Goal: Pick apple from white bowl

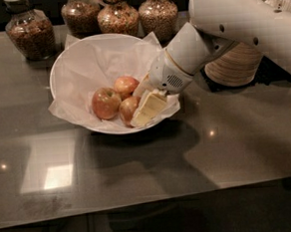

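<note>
The white bowl (76,58), lined with crumpled white tissue, stands on the grey table and holds three apples. The apple (128,110), yellowish with an orange-red blush, lies at the front right of the bowl. A redder apple (106,103) lies to its left and a pinkish-red one (126,84) behind it. My gripper (143,98) reaches down into the bowl from the right. It is open, with its cream fingers (149,109) right against the apple's right side and partly covering it.
Several glass jars of grain (30,33) stand along the table's back edge behind the bowl. A stack of beige paper bowls (237,66) sits at the right, under my white arm (238,16). The table's front edge runs near the bottom.
</note>
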Tool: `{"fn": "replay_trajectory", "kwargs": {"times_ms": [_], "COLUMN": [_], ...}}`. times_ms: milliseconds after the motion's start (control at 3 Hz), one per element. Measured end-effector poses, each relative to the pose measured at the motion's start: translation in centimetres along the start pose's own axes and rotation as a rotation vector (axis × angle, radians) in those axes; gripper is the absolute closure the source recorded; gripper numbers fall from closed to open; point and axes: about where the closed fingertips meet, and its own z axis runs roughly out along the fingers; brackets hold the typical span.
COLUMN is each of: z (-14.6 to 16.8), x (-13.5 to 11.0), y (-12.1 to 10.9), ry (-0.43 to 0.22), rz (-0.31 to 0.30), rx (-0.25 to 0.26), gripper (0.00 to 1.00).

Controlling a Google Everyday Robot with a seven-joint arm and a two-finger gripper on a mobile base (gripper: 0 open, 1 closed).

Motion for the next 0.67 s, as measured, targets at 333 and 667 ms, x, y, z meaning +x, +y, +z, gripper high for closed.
{"fn": "replay_trajectory", "kwargs": {"times_ms": [333,667], "z": [0.7,1.7], "x": [0.2,0.6], "y": [-0.2,-0.3], "ry": [0.009,0.023], "rz": [0.004,0.01], "rx": [0.001,-0.009], "gripper": [0.37,0.38]}}
